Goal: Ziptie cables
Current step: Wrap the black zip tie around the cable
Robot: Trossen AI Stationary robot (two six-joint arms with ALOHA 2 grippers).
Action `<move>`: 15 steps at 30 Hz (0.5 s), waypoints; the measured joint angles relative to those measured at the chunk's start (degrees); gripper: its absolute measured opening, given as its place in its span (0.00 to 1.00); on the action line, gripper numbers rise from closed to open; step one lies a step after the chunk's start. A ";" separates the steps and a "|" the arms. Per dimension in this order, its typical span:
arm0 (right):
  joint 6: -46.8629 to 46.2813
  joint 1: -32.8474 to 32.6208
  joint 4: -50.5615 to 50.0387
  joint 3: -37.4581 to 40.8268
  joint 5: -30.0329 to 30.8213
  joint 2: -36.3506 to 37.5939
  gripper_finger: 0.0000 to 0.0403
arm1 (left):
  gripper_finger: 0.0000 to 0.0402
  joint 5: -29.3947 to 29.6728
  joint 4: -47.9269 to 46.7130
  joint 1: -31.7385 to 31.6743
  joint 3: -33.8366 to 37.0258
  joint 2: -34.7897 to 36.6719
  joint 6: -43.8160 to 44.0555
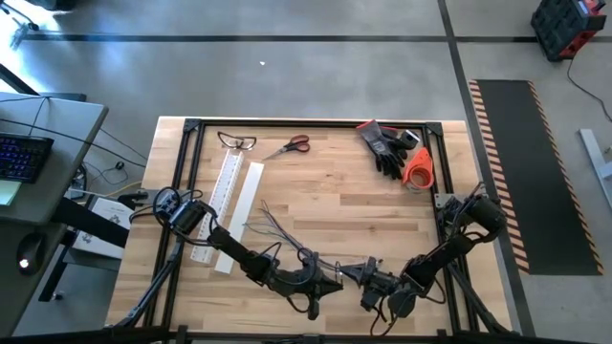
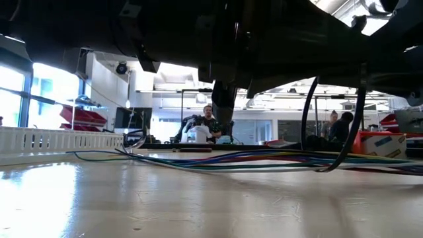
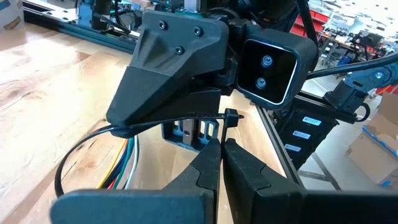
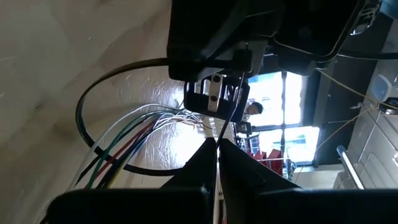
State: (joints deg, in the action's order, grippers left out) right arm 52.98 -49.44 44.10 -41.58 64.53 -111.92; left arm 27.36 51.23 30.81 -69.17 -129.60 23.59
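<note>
Surface: pale wood planks in a black frame. At the far edge lie safety glasses, red-handled scissors, black gloves and an orange tape roll. On the left, a white slotted bar lies beside a plain white strip. Room beyond, low view: bright windows and a seated person well behind the surface. A desk with a keyboard stands left of the surface on grey floor.

Cables: thin wires, ends fanning out near the white strip, the bundle running right toward the near edge where my two sets of fingers meet. Low view shows them lying flat along the surface, blue, green and dark strands side by side. In my right wrist view they show white, green, red and dark, inside a loop of black zip tie.

Left fingers: pressed together on the thin black tie strap, facing my right arm. Right fingers: likewise closed on a thin strand of the tie, just beside the left ones.
</note>
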 joint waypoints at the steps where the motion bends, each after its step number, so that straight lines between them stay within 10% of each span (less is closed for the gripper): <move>1: 0.03 -0.01 0.10 0.00 0.05 0.00 0.00 | 0.00 0.01 0.01 -0.02 0.00 0.00 0.22; 15: 2.79 -1.22 2.84 -0.04 0.31 0.00 0.00 | 0.00 0.17 0.08 -0.10 0.00 0.00 2.81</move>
State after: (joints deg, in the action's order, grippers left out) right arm 55.77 -50.67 46.94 -41.63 64.84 -111.92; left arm 27.53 51.31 30.70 -69.17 -129.60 26.40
